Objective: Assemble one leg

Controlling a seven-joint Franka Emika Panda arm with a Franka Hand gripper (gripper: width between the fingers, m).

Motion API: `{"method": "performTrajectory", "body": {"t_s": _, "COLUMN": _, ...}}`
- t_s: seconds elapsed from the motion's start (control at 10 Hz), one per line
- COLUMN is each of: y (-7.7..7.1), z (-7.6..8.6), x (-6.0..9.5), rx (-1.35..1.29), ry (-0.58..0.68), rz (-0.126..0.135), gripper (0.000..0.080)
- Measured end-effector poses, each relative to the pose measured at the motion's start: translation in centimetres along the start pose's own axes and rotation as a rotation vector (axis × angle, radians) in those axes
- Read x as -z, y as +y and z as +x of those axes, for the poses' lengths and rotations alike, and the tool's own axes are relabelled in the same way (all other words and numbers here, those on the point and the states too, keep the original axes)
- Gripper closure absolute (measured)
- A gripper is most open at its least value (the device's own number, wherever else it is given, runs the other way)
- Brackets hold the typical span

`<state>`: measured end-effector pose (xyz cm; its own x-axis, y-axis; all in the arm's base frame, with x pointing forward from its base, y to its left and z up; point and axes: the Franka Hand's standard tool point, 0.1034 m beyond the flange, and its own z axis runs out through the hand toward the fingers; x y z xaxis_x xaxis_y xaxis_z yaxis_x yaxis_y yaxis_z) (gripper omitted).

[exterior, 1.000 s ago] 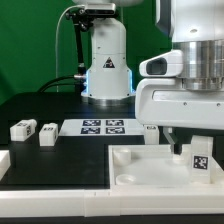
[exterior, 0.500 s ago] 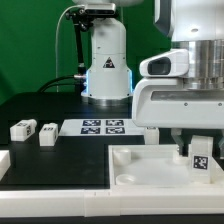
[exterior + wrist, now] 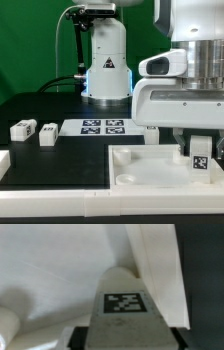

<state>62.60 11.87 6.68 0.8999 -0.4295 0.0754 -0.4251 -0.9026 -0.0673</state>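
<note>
Nearest the exterior camera, the large white square plastic tray (image 3: 130, 168) fills the foreground, its raised rim and a round corner hole showing toward the exterior view's left. Over the tray's side toward the exterior view's right stands the small white block-shaped plastic leg (image 3: 200, 157), upright, its black-and-white square marker tag facing the camera. The two-finger gripper (image 3: 195, 143) comes down on it from straight above: a dark finger (image 3: 174, 139) shows just beside the leg on the exterior view's left, and the leg's upper end sits between the fingers. In the wrist view the leg (image 3: 125, 308) reaches away from the camera as a tapering white wedge with its tag toward the lens, and the dark finger pads (image 3: 81, 335) press on its near end from both sides, so the gripper is pinching the leg. Its far tip lies over the tray (image 3: 50, 274), close by the tray's raised rim.

Farther back, on the black tabletop (image 3: 50, 108), two more small white tagged legs (image 3: 22, 129) (image 3: 47, 134) lie near each other toward the exterior view's left. Just beyond them the thin flat white marker board (image 3: 101, 126) lies flat. Behind it stands the arm's white base (image 3: 106, 60).
</note>
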Motion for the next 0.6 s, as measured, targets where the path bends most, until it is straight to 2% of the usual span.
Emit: {"method": "performTrajectory", "body": {"t_s": 0.6, "y": 0.17, "z": -0.03, "x": 0.00, "rx": -0.850, "ry": -0.007, "rz": 0.002, "gripper": 0.0509}}
